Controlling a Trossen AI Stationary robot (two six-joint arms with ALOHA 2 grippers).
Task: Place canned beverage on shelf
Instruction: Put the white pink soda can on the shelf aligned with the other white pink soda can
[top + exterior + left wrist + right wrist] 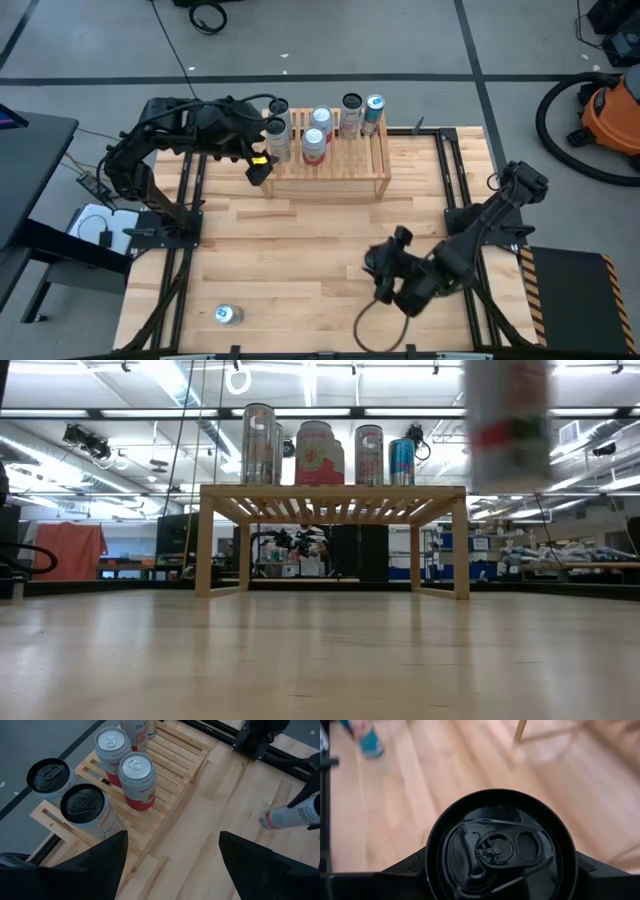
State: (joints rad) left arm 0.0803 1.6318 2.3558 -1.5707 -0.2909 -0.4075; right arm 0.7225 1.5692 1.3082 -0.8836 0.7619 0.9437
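The light wooden shelf (pixel 330 180) stands at the table's far middle and carries several upright cans (pixel 314 140) on its slatted top (pixel 165 795). It also shows in the low view (pixel 330 495). My left gripper (pixel 260 165) hovers open and empty at the shelf's left end, above the near-left cans (pixel 87 807). My right gripper (pixel 385 280) is toward the table's near right, shut on a white can with a black top (pixel 495 845). That can shows raised and upright in the low view (pixel 508 420). My right gripper holds the can by its wall just under the black top rim (pixel 432 865), one finger (pixel 405 872) on each of two opposite sides. The fingers come from above, pointing down along the can. The can (pixel 292 815) is lifted clear of the table, upright below the gripper.
A blue-and-silver can (pixel 228 315) lies on the table near the front left; it also shows in the right wrist view (pixel 370 742). Bare wood lies between the shelf and the near edge. Dark arm mounts (pixel 170 225) line both sides. An orange vacuum (pixel 610 110) stands off the table.
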